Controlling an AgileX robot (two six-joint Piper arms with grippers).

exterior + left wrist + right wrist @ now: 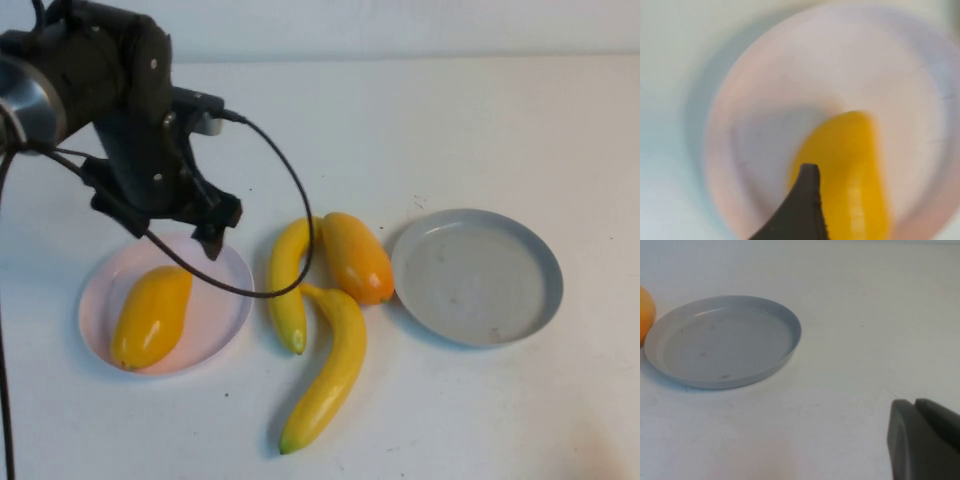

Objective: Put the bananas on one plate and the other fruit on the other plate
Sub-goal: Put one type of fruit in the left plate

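Left gripper [205,222] up over the far rim of the pale pink plate [222,312], at about the plate's 1 o'clock, jaws spread wide and holding nothing. In the left wrist view just one dark fingertip [807,182] in sight, hanging above the plate [765,75] and the fruit on it.

On that plate, one plump yellow-orange fruit [151,315] — lying on the 9 o'clock half, long axis running from about 7 to 1 o'clock, clear of the fingers and lower toward the near side from them. Seen again in the left wrist view [855,175], just beside the fingertip.

At table centre, between the two plates: the second oval fruit [356,256], the redder one, on the bare table at 9 o'clock from the grey-blue plate [545,300], near its rim. Touching that fruit, two bananas — the shorter banana [287,285] at its 9 o'clock, the longer banana [331,370] curving away toward 6 o'clock.

Grey-blue plate bare inside, also clear in the right wrist view [790,335].

Right gripper [922,440] low over the table, well apart from the grey-blue plate, fingers pressed together and holding nothing; out of sight from the high camera.
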